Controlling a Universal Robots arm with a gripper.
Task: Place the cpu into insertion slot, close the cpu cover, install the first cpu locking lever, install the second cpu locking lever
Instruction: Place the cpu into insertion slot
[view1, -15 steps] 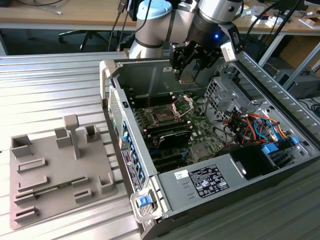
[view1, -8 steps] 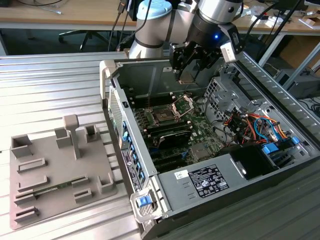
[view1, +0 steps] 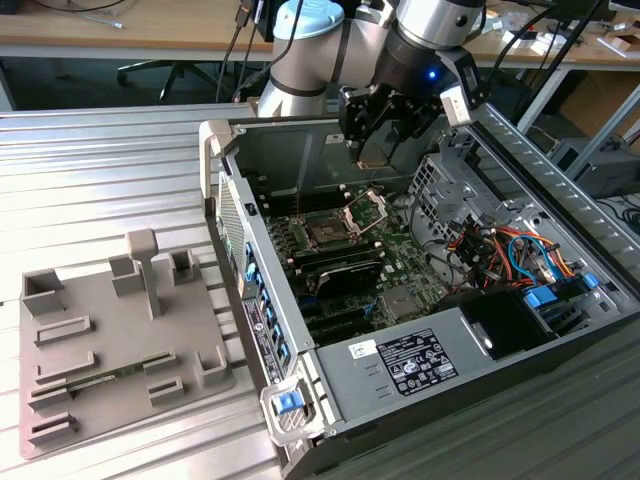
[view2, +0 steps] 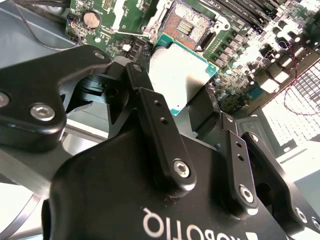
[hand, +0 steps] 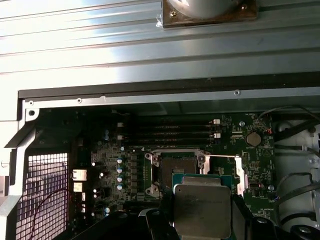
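My gripper hangs over the open computer case, shut on the cpu, which it carries flat. In both wrist views the cpu shows its silvery metal top between my black fingers. The insertion slot lies bare on the green motherboard, below the cpu and a little to one side. The cpu cover, a thin silvery frame, stands swung open on the side of the slot toward the exterior view's right.
The case's metal walls ring the motherboard. Orange and blue cables and drive bays fill its right end in the exterior view, and a power supply sits in front. A grey fixture board lies on the ribbed metal table at the left.
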